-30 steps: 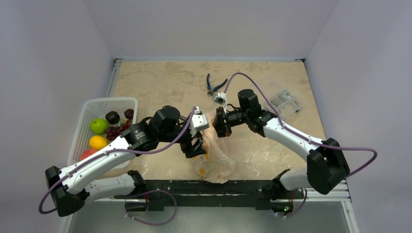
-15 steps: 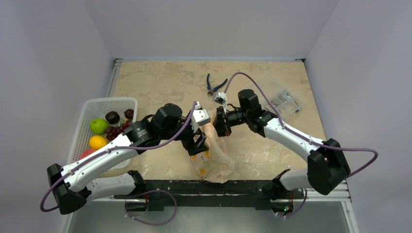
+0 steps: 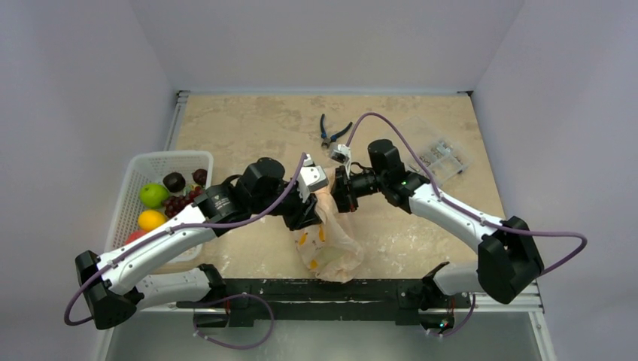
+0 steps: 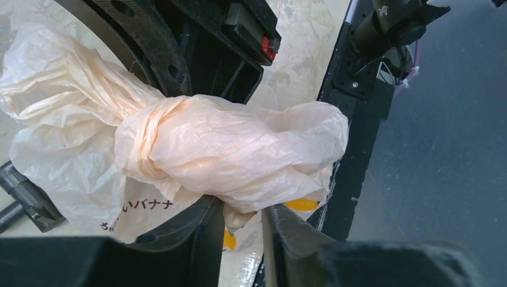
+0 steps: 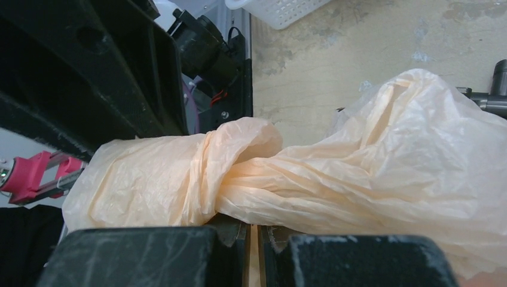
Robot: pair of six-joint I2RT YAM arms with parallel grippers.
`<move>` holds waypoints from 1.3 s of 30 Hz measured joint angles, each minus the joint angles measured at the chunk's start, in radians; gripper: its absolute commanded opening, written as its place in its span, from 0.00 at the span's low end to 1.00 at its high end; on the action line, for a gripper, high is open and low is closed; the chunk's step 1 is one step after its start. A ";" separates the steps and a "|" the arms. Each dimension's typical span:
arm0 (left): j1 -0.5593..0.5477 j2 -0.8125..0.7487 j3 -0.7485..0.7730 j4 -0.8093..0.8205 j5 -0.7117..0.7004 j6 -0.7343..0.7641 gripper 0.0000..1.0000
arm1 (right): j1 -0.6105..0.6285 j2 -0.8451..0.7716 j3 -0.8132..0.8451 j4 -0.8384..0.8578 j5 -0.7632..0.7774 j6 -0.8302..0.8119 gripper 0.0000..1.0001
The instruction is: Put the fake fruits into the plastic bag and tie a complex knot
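The pale peach plastic bag (image 3: pixel 333 242) lies at the table's near edge between my arms, with its top bunched upward. My left gripper (image 3: pixel 306 213) grips the bag's twisted top from the left. In the left wrist view its fingertips (image 4: pixel 242 209) pinch a fold under the knot (image 4: pixel 149 143). My right gripper (image 3: pixel 340 192) holds the top from the right. In the right wrist view (image 5: pixel 253 230) it is shut on a thin strand below the knot (image 5: pixel 206 173). The fake fruits, green fruit (image 3: pixel 153 195), citrus (image 3: pixel 151 220), plum (image 3: pixel 174 181) and grapes (image 3: pixel 181 203), sit in the basket.
The white mesh basket (image 3: pixel 167 159) stands at the left edge. Blue-handled pliers (image 3: pixel 333 134) lie at the back middle and a clear plastic box (image 3: pixel 443 156) at the back right. The black rail (image 3: pixel 361 289) runs along the table's near edge under the bag.
My left gripper has closed on the bag's top. The right arm has barely moved.
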 measured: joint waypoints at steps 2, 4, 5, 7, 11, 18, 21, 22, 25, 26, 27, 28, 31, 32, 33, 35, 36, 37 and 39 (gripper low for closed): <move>0.000 -0.003 -0.001 -0.003 0.000 0.004 0.05 | 0.000 -0.004 0.000 -0.010 -0.002 -0.007 0.00; 0.001 -0.011 -0.005 -0.005 -0.001 0.010 0.00 | 0.000 -0.010 0.000 -0.026 -0.003 -0.018 0.00; 0.004 -0.021 -0.011 -0.004 -0.003 0.014 0.00 | 0.000 -0.013 0.000 -0.036 -0.003 -0.025 0.00; 0.011 -0.045 -0.024 -0.014 -0.004 0.026 0.00 | -0.002 -0.017 0.000 -0.056 -0.005 -0.041 0.00; 0.034 -0.079 -0.039 -0.027 -0.004 0.042 0.00 | -0.019 -0.023 0.006 -0.113 -0.008 -0.079 0.00; 0.088 -0.092 -0.097 -0.045 -0.005 0.102 0.00 | -0.132 -0.023 0.068 -0.292 -0.014 -0.217 0.00; 0.106 -0.092 -0.121 -0.044 -0.006 0.131 0.00 | -0.171 -0.023 0.095 -0.371 -0.025 -0.279 0.00; 0.109 -0.092 -0.127 -0.044 -0.007 0.137 0.00 | -0.181 -0.023 0.104 -0.399 -0.031 -0.302 0.00; 0.119 -0.092 -0.143 -0.039 -0.008 0.156 0.00 | -0.195 -0.026 0.113 -0.455 -0.037 -0.348 0.00; 0.121 -0.092 -0.147 -0.039 -0.008 0.162 0.00 | -0.200 -0.027 0.113 -0.471 -0.037 -0.360 0.00; 0.125 -0.092 -0.153 -0.036 -0.009 0.166 0.00 | -0.206 -0.029 0.115 -0.497 -0.038 -0.379 0.00; 0.127 -0.092 -0.158 -0.034 -0.011 0.172 0.00 | -0.211 -0.029 0.118 -0.514 -0.038 -0.393 0.00; 0.144 -0.085 -0.168 -0.029 -0.013 0.187 0.00 | -0.231 -0.030 0.132 -0.579 -0.038 -0.449 0.00; 0.153 -0.080 -0.171 -0.025 -0.013 0.189 0.00 | -0.237 -0.030 0.135 -0.598 -0.037 -0.465 0.00; 0.161 -0.074 -0.172 -0.023 -0.014 0.192 0.00 | -0.245 -0.030 0.140 -0.620 -0.037 -0.487 0.00; 0.174 -0.064 -0.175 -0.017 -0.016 0.198 0.00 | -0.264 -0.030 0.147 -0.664 -0.037 -0.530 0.00; 0.180 -0.060 -0.176 -0.015 -0.017 0.205 0.00 | -0.275 -0.030 0.151 -0.689 -0.036 -0.551 0.00; 0.183 -0.058 -0.177 -0.013 -0.017 0.207 0.00 | -0.287 -0.029 0.154 -0.713 -0.036 -0.574 0.00; 0.188 -0.053 -0.177 -0.006 -0.019 0.214 0.00 | -0.312 -0.029 0.161 -0.758 -0.035 -0.620 0.00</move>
